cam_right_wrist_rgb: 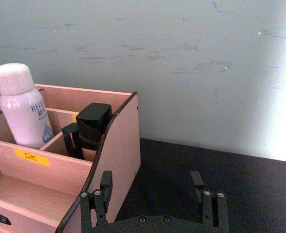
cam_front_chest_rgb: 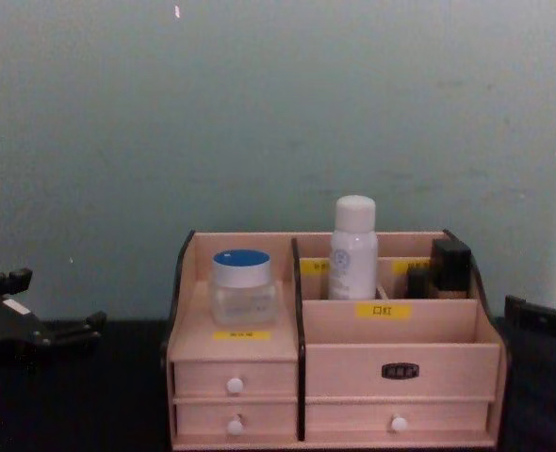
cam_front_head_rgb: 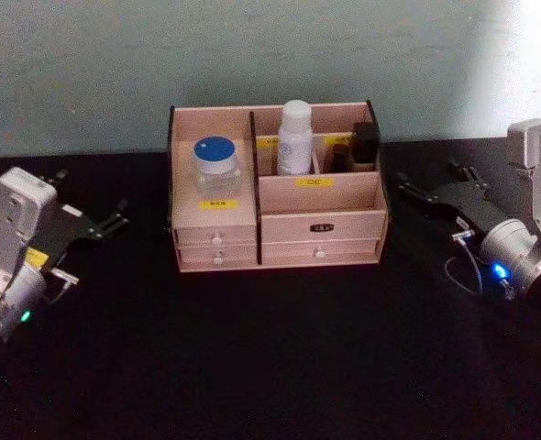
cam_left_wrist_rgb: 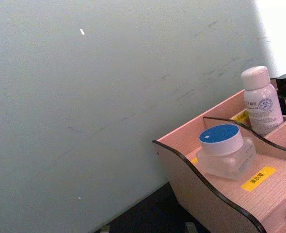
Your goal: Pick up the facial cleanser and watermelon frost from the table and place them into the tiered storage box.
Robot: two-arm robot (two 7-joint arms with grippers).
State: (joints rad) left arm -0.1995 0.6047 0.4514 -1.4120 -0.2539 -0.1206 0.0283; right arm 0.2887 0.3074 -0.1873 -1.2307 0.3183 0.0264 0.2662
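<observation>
Head view: the tiered storage box (cam_front_head_rgb: 277,225) stands on the black table (cam_front_head_rgb: 270,367) against the pale wall. Its left compartment holds the watermelon frost (cam_front_head_rgb: 216,167), upright, blue lid on, above a yellow label too small to read. The facial cleanser (cam_front_head_rgb: 295,137) stands upright in the rear middle compartment. A dark rectangular item (cam_front_head_rgb: 365,145) sits in the rear right compartment. Below are three drawers with white knobs; the panel above the right one carries a dark nameplate, illegible. The left gripper (cam_front_head_rgb: 116,218) rests clear of the box on its left, fingers parted and empty. The right gripper (cam_front_head_rgb: 410,190) sits just to the right of the box, fingers spread and empty.

Left wrist view: the watermelon frost (cam_left_wrist_rgb: 225,151) is a clear jar sitting on the shelf floor of the box (cam_left_wrist_rgb: 201,194), behind a yellow label with unreadable characters. The facial cleanser (cam_left_wrist_rgb: 262,100) shows a round blue emblem on its front.

Right wrist view: the right gripper (cam_right_wrist_rgb: 153,187) has both fingers apart with nothing between them, next to the side wall of the box (cam_right_wrist_rgb: 119,145). The cleanser (cam_right_wrist_rgb: 23,107) bears blue lettering beginning "RELL". The dark item (cam_right_wrist_rgb: 88,128) stands in the neighbouring compartment.

Chest view: jar (cam_front_chest_rgb: 242,286) on the left tier, bottle (cam_front_chest_rgb: 352,248) behind the centre divider, a yellow label with two characters on the front panel of the box (cam_front_chest_rgb: 400,358).
</observation>
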